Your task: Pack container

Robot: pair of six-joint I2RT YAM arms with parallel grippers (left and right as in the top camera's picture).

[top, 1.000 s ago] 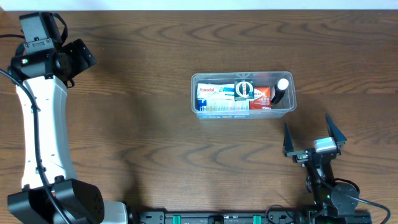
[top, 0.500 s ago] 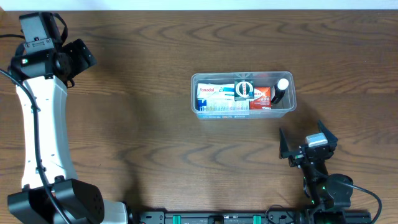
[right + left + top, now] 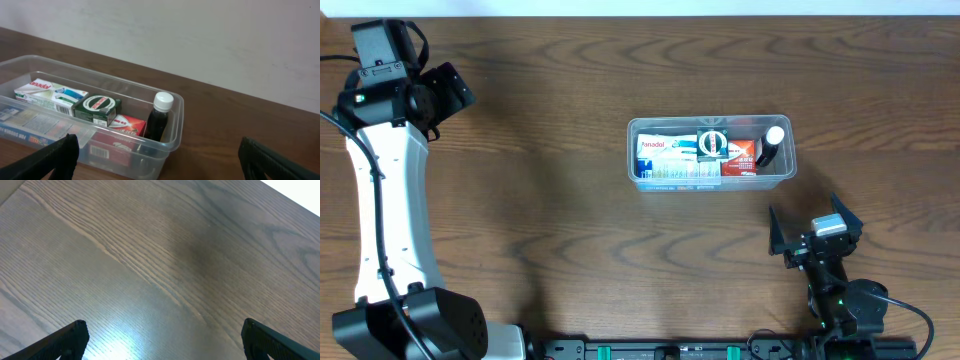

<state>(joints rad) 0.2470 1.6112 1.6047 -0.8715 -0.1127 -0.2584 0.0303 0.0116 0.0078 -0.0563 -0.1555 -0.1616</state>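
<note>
The clear plastic container (image 3: 709, 184) sits right of the table's middle and shows in the right wrist view (image 3: 172, 132) too. It holds a blue and white box (image 3: 660, 154), a green box (image 3: 712, 145), a red box (image 3: 742, 156) and a dark bottle with a white cap (image 3: 771, 143). My right gripper (image 3: 809, 224) is open and empty, below and right of the container, apart from it. My left gripper (image 3: 162, 337) is open and empty over bare wood; its arm (image 3: 395, 85) is at the far left.
The wooden table (image 3: 550, 200) spreads between the left arm and the container. A pale wall (image 3: 200, 30) stands behind the table's far edge.
The right gripper has moved down a little and turned a little; it stayed still for the last half second. The left arm and the container have not moved.
</note>
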